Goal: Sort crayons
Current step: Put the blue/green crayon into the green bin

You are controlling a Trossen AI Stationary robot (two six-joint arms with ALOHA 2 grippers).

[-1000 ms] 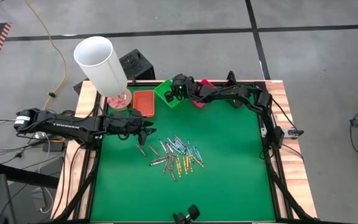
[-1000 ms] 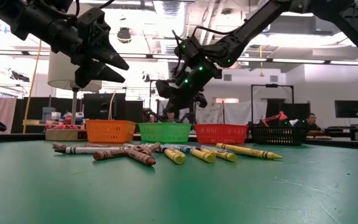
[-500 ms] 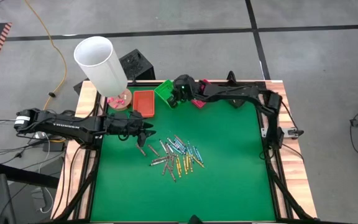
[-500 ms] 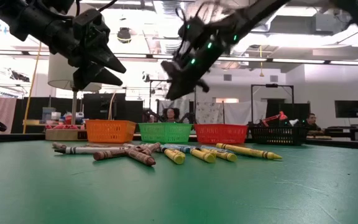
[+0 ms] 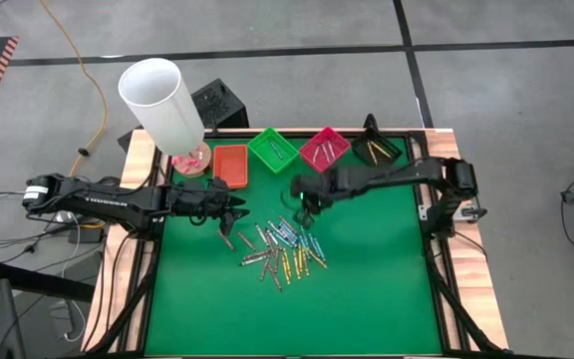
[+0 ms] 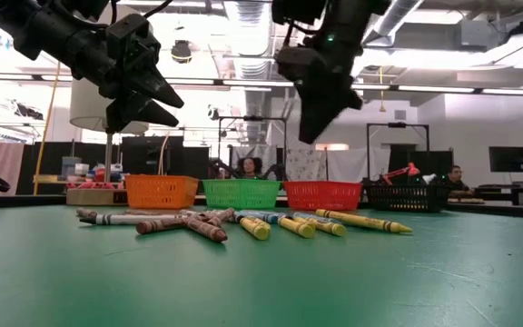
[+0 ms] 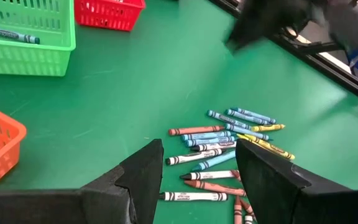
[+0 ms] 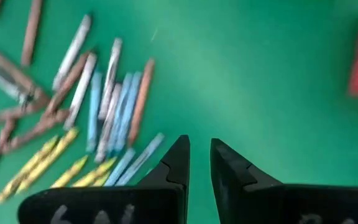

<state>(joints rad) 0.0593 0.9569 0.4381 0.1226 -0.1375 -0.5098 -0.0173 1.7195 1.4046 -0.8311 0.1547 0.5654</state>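
Right claw (image 5: 305, 206) hangs above the crayons (image 5: 282, 249) on the green worktop (image 5: 367, 279), fingers slightly apart, empty. Left claw (image 5: 239, 211) spread apart beside the pile.

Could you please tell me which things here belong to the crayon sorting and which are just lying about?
Part of the job:
- crayons piled on the mat
- orange tray, green tray, pink tray, black tray
- left tool, right tool

Just lying about:
- white cylinder
- yellow cable
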